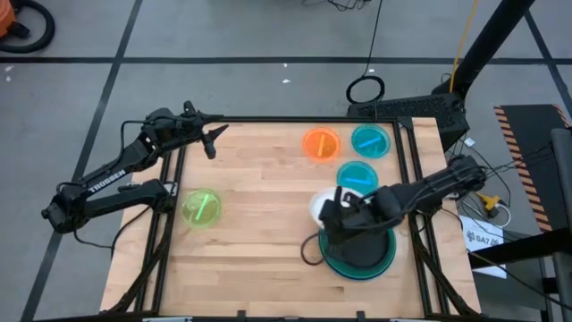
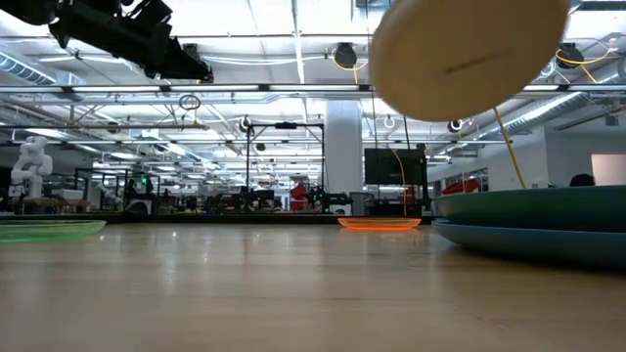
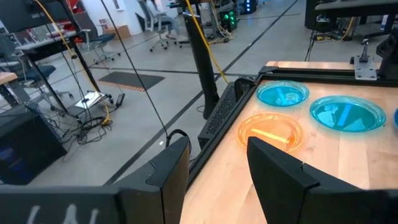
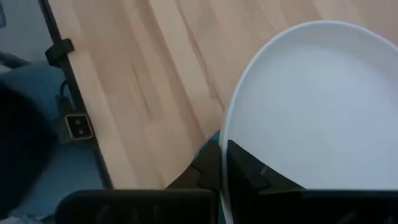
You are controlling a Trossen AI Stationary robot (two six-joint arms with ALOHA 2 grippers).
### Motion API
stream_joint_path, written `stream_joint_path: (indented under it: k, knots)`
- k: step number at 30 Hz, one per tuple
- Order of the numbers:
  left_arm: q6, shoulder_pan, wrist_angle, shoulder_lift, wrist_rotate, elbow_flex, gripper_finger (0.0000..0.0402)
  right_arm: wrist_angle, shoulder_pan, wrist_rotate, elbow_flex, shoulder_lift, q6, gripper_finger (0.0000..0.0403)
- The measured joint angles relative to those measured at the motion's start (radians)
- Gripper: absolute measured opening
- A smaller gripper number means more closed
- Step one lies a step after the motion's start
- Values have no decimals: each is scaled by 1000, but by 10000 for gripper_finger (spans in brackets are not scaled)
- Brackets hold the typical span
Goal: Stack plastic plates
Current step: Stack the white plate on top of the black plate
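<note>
My right gripper (image 1: 331,213) is shut on the white plate (image 1: 316,207), which hangs in the air just beyond and slightly left of the stack in the high view. The stack is a black plate (image 1: 365,251) on the teal plate (image 2: 533,208), which lies on the blue plate (image 2: 533,241). The orange plate (image 1: 321,143), two cyan plates (image 1: 370,140) (image 1: 357,175) and the lime green plate (image 1: 200,207) lie flat on the table. My left gripper (image 1: 212,141) waits open above the far left corner. My right gripper pinches the white plate's rim (image 4: 225,134) between its two fingers, one finger (image 4: 255,171) on the inner face and the other on the underside. The fingers come from the table's right. The plate (image 2: 469,54) is lifted clear of the table and tilted.
A black frame (image 1: 420,179) runs round the wooden table top. Bare wood (image 1: 259,215) lies between the green plate and the stack. A dark cable loop (image 1: 309,249) lies left of the stack. The room beyond the far edge holds cables and equipment.
</note>
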Motion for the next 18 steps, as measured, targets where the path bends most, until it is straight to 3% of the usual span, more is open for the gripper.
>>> stream_joint_path:
  k: [7, 18]
  knots:
    - [4, 0, 0, 0, 0, 0, 170, -38, 69, 76, -28, -8, 144, 5]
    - [5, 0, 0, 0, 0, 0, 170, -31, 167, 46, -200, -9, 409, 5]
